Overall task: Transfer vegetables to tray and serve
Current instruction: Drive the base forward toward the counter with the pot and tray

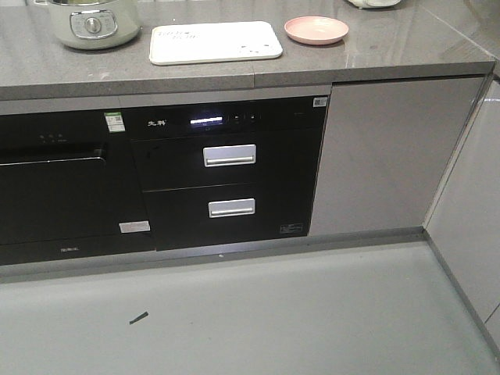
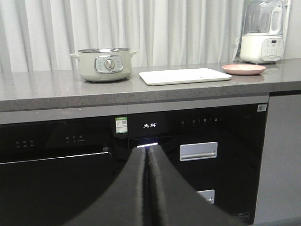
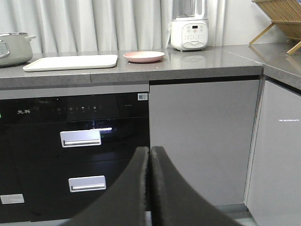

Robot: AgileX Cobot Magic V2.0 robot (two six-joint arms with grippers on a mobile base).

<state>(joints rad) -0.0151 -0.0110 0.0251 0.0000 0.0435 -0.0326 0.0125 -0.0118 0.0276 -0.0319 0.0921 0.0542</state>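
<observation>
You see the tray (image 1: pixel 215 41) cream-white, with faint grey lettering. Plate (image 1: pixel 316 29): plain pale pink. Pot (image 1: pixel 94 22): pale sage green, silver control panel. Countertop (image 1: pixel 375 58): mid grey, finely speckled. Appliance fronts (image 1: pixel 226 180): gloss black, with silver-white drawer handles (image 1: pixel 230 155) and a green-and-white sticker (image 1: pixel 113 123). Cabinet door (image 1: pixel 391 156): light grey. Floor (image 1: pixel 273 312): flat grey. Curtains (image 2: pixel 178 33): white, vertically pleated.

**Kitchen Tally: Mostly Singles, One Pair**

There is one cream tray (image 1: pixel 215 42), one pink plate (image 1: pixel 316 30), one pale green pot (image 1: pixel 94 22), one white blender (image 2: pixel 261 33) and one wooden rack (image 3: pixel 282 19). There are two silver drawer handles (image 1: pixel 230 155) (image 1: pixel 231 207), one green sticker (image 1: pixel 113 123) and one dark scrap (image 1: pixel 138 317).
</observation>
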